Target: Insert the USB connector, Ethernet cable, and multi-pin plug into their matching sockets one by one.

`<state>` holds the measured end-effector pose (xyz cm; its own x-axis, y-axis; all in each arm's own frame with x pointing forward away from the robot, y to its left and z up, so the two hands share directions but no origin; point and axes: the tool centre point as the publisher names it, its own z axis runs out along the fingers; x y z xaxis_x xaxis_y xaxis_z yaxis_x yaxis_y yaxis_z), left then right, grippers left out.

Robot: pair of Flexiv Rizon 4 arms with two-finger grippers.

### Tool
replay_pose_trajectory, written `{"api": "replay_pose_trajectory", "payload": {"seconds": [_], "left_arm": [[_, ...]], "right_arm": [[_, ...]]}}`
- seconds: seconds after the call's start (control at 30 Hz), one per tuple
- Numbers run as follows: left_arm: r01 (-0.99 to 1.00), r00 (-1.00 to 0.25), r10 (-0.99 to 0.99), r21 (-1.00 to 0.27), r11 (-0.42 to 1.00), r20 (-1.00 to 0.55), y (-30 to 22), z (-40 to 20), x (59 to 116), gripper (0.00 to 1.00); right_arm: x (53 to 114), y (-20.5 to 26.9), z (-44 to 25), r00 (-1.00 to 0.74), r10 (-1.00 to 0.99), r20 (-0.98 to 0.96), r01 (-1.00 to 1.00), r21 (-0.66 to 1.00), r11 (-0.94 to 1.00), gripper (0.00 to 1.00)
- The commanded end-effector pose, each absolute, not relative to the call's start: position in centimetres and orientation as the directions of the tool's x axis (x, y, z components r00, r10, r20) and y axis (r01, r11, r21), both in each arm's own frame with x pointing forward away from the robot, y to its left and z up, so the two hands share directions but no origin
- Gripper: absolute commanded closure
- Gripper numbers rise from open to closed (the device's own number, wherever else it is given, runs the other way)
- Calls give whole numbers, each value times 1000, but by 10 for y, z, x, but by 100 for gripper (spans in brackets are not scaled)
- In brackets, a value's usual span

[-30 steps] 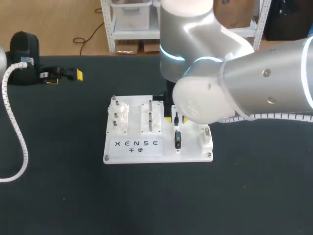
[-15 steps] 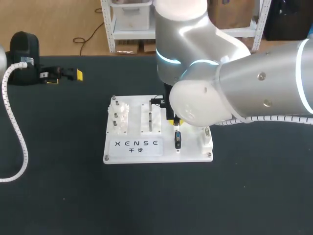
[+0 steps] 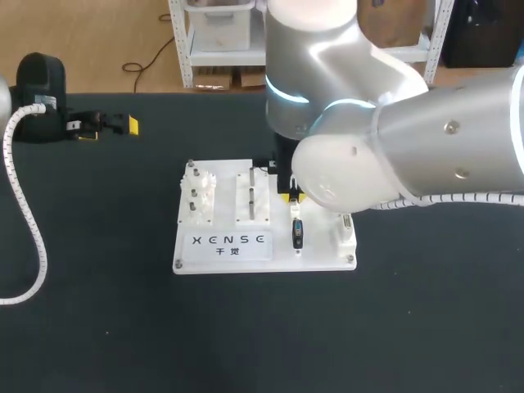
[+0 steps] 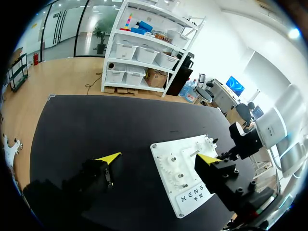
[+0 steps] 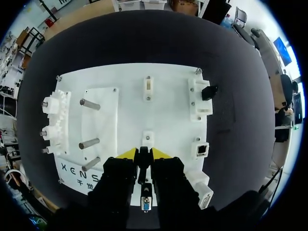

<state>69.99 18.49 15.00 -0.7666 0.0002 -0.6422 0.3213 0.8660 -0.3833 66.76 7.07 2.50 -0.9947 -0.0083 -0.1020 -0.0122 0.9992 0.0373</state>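
1. A black table top (image 3: pixel 98 311) carries everything.
2. The bulky silver-and-white right arm (image 3: pixel 442 139) comes in from the right and hangs over the far middle of the board.
3. A flat white rectangular plastic board (image 3: pixel 319 258) lies mid-table. White socket blocks run along its right side, among them a small square network socket (image 5: pixel 202 149).
4. The left gripper (image 4: pixel 159 157) sits above the table's far left, well apart from the board. Its fingers are spread wide with nothing between them.
5. The right gripper (image 5: pixel 144 153) points down at the board's middle, fingers drawn narrow and pinching a slim black plug stem (image 5: pixel 143 163) from both sides.
6. A short black connector with a blue metal-rimmed face (image 3: pixel 298 234) stands on the board just on the near side of that gripper, left of the socket blocks.
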Motion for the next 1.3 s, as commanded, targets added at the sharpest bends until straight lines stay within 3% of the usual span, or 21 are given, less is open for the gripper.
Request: {"api": "replay_pose_trajectory", "payload": {"seconds": [0.03, 0.73, 1.3], "left_arm": [[321, -767, 0, -383, 866, -642, 185, 150, 700, 0], [321, -767, 0, -383, 866, -642, 185, 150, 700, 0], [321, -767, 0, -383, 866, -642, 185, 150, 700, 0]], "right_arm": [[660, 60, 37, -991, -7, -135, -15, 53, 999, 100], [663, -6, 38, -987, 88, -138, 88, 8, 996, 100], [665, -13, 27, -991, 86, -105, 87, -6, 996, 100]]}}
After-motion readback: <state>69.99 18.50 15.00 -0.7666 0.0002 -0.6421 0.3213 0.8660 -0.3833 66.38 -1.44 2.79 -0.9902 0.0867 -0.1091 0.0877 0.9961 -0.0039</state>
